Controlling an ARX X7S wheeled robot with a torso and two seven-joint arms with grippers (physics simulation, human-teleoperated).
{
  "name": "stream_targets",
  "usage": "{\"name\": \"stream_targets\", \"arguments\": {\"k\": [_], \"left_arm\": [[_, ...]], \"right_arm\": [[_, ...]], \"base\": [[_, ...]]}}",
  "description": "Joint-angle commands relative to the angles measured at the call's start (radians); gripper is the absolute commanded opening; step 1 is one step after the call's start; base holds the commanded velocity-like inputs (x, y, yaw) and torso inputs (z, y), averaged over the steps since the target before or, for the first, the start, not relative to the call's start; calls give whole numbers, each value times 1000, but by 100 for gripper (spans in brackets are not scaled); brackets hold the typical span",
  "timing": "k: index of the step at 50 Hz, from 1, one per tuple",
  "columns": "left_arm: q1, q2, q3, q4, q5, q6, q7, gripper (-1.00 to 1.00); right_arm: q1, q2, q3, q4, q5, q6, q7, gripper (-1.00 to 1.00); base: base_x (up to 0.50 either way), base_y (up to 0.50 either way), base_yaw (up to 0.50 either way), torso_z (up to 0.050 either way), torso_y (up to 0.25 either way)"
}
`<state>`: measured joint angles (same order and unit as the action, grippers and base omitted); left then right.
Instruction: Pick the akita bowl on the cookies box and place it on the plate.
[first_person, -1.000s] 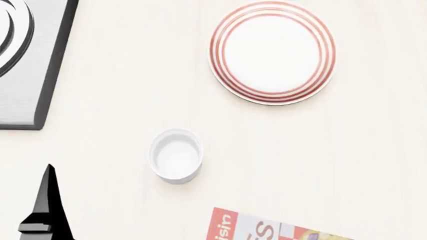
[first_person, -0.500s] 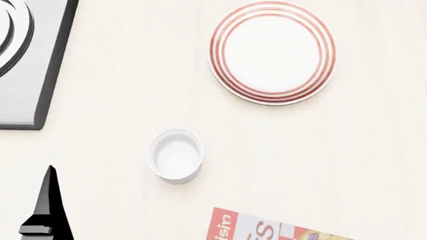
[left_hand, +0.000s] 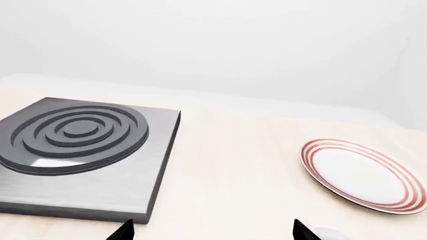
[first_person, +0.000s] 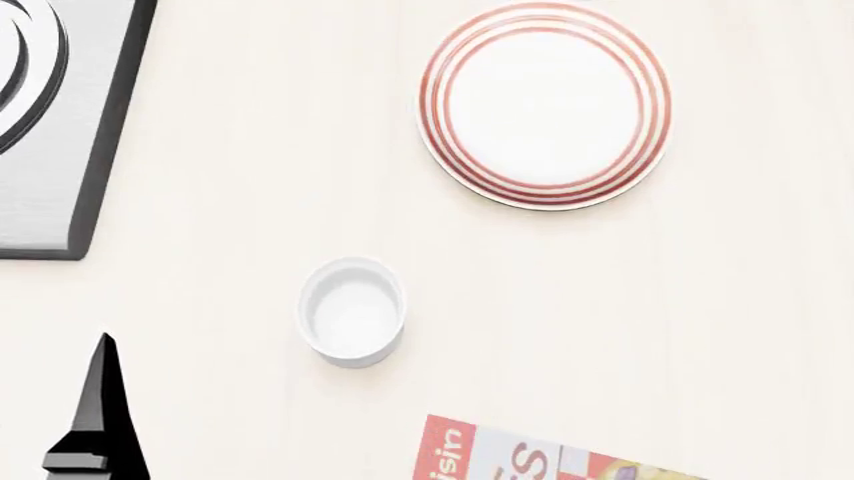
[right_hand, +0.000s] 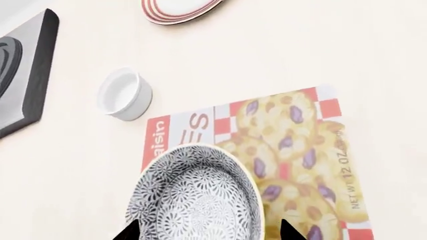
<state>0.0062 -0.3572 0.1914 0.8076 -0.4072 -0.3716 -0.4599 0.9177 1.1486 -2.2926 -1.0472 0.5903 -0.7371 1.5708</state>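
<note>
Akita bowl (right_hand: 193, 197), the deep grey-and-white speckled one, sits on the flat red cookies box (right_hand: 293, 150) in the right wrist view, between the right gripper's (right_hand: 207, 231) spread fingertips, nothing gripped; the reach is underway, and closing on the rim likely comes next. The left wrist view shows the left gripper (left_hand: 212, 231) open and empty, facing the red-ringed white plate (left_hand: 363, 172). The head view shows the plate bare, well apart from the box.

Speckled grey-and-white akita bowl (right_hand: 193, 200) upright on red cookies box (right_hand: 293, 150); white red-ringed plate (first_person: 545, 105) apart, empty
</note>
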Motion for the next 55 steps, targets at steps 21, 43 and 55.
{"name": "stream_targets", "arguments": {"k": [21,43,55], "left_arm": [[0,7,0,-29,2,6,42,100],[-5,-2,0,-22,-12,0,29,100],[-6,-6,-1,-25,-17,3,26,100]], "right_arm": [[-141,-13,166,123,56,-76,-95,100],[-144,-45,190,226,156,-154,-192,100],[-144,-63,206,242,181,-158,-215,100]], "base": [[0,0,0,0,0],[0,0,0,0,0],[0,0,0,0,0]]}}
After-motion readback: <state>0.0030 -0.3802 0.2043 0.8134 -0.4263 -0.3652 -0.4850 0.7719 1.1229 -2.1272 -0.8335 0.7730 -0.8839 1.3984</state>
